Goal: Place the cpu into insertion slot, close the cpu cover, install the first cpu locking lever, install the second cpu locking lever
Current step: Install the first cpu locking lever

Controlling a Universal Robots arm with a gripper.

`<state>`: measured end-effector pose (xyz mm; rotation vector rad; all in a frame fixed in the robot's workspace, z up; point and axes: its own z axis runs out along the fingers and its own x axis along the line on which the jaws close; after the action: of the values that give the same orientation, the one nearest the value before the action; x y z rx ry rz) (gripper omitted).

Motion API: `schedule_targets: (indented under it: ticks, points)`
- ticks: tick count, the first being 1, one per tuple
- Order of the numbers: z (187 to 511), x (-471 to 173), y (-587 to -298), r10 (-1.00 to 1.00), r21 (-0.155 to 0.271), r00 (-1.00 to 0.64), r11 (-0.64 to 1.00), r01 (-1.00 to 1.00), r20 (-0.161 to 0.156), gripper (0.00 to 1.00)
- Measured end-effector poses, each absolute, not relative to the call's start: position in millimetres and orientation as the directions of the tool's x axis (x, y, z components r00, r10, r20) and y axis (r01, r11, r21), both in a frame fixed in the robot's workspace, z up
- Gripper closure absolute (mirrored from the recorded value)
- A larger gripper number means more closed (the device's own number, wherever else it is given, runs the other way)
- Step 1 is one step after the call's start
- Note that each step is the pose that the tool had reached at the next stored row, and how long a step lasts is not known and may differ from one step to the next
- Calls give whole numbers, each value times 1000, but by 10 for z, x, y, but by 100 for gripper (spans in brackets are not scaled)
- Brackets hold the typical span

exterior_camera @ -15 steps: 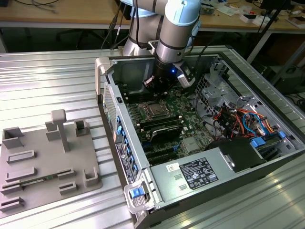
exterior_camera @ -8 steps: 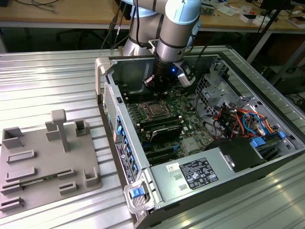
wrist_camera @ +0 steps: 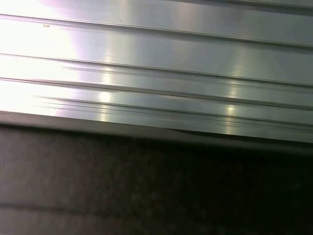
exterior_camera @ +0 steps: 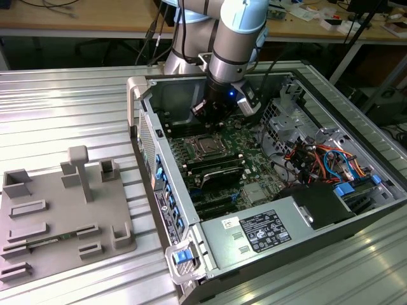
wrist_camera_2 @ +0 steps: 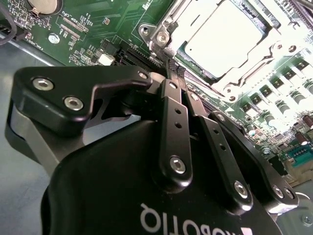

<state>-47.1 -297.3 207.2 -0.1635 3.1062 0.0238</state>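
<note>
The black pincer [wrist_camera_2: 168, 68], tips pressed together, hovered just beside the lowered silvery metal-frame cpu cover [wrist_camera_2: 244, 78]. Lever locking seemed in hand, needing a firm, well-aimed push.

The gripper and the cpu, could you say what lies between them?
In the second wrist view, the frame of the cpu cover lies between the gripper and the cpu.

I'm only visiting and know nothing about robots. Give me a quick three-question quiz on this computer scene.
1. True or false: the cpu sits in the insertion slot.
2. The gripper has its fingers: A shut together, B spread wide, C holding the cpu.
3. Fill in: the cpu cover lies ____ over the cpu.
Key: 1 true; 2 A; 3 closed.
</note>
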Motion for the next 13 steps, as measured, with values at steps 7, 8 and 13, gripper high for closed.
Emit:
schedule_targets:
  ticks: [7, 8, 13]
  points:
    - [2034, -458, -2978, -105, 11, -994, 994, -105, -31, 89]
    - [2030, -456, -2978, -104, 11, -994, 994, -105, -31, 89]
    - [2026, -452, -2976, -105, 12, -994, 994, -105, -31, 89]
